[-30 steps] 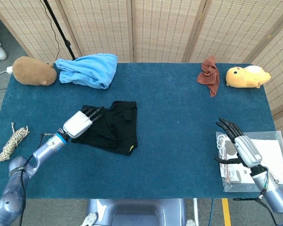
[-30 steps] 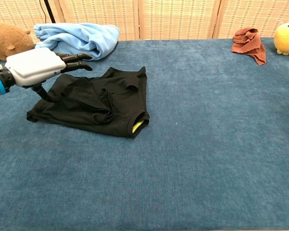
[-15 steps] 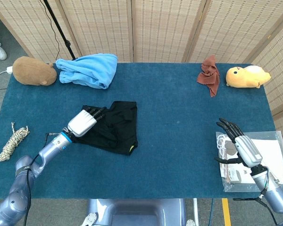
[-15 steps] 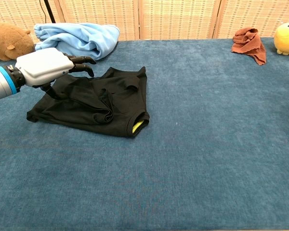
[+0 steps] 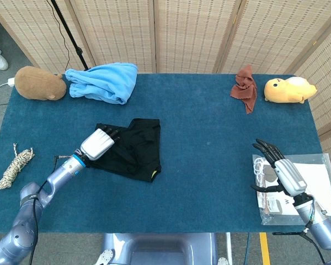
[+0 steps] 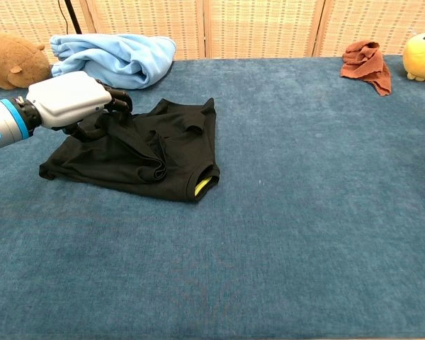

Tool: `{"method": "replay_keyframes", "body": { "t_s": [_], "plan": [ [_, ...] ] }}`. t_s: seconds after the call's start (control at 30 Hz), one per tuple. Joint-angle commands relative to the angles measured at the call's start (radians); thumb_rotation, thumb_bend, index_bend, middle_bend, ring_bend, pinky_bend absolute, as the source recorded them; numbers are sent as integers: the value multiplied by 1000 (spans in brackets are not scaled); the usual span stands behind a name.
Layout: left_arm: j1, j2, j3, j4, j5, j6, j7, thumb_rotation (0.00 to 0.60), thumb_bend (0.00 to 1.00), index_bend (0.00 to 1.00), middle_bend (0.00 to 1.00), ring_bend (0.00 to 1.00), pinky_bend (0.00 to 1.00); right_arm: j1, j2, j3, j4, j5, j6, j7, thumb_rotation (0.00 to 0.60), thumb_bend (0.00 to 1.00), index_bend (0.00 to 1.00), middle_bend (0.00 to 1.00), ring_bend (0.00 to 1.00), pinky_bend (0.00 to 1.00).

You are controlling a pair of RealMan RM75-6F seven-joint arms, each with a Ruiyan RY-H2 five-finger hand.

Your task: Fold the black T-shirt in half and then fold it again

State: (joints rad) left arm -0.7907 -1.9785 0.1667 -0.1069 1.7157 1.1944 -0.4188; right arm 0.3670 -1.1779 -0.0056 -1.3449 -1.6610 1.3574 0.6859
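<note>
While bunched left of table (image 5: 209, 138) centre, black T-shirt (image 5: 133, 148) lies directly under left hand (image 5: 97, 143); fingers (image 6: 117, 101) curled into its far-left part, apparently gripping cloth. Right hand (image 5: 281, 171) well apart, fingers spread, empty. Left nearer.

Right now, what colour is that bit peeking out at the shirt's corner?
Yellow, against the black T-shirt; clearest in the chest view.

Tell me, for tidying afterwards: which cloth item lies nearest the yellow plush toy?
The crumpled rust-red cloth, just beside the yellow plush toy at the far right.
</note>
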Motion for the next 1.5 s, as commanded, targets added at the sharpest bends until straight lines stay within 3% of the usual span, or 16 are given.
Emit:
{"method": "replay_keyframes", "body": {
  "t_s": [0.03, 0.43, 1.5],
  "plan": [
    [0, -1, -1, 0, -1, 0, 1, 600, 466, 499, 331, 409, 392, 0, 0, 0, 1, 0, -1, 1, 600, 0, 0, 0, 0, 0],
    [-53, -19, -37, 4, -31, 24, 15, 600, 473, 628, 444, 508, 422, 4, -2, -2, 5, 3, -9, 8, 600, 0, 0, 0, 0, 0],
    [-248, -104, -71, 14, -61, -154, 171, 600, 459, 611, 437, 488, 422, 10, -2, 2, 31, 21, -29, 53, 600, 0, 0, 0, 0, 0]
  ]
}}
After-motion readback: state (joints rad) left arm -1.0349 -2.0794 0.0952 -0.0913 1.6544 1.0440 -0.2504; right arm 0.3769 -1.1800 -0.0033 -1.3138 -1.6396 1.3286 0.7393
